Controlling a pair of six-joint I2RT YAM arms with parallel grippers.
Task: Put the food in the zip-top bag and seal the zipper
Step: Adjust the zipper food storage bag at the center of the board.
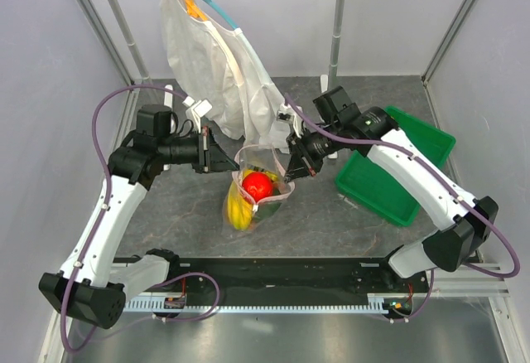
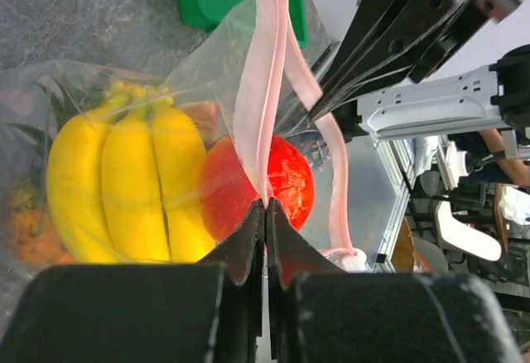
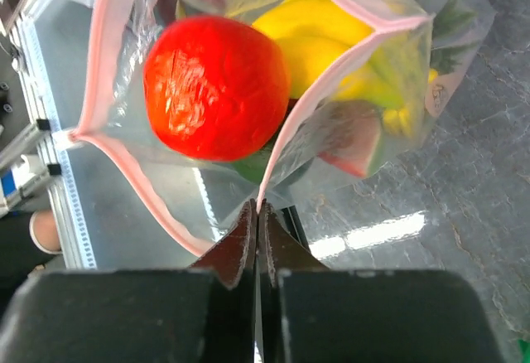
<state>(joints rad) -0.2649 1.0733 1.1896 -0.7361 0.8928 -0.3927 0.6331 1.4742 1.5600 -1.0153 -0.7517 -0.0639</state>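
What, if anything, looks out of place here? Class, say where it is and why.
The zipper gapes wide open, though the banana bunch and a red piece already sit inside the zip-top bag. The left hand and right hand each pinch the strip at opposite sides of the mouth.

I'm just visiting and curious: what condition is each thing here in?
zip-top bag: held, mouth open
zipper: unsealed, sides apart
left gripper: jaws shut on zipper
right gripper: jaws shut on zipper
banana bunch: inside the bag
red round food: inside the bag
white garment: hanging on hanger
green tray: open side up
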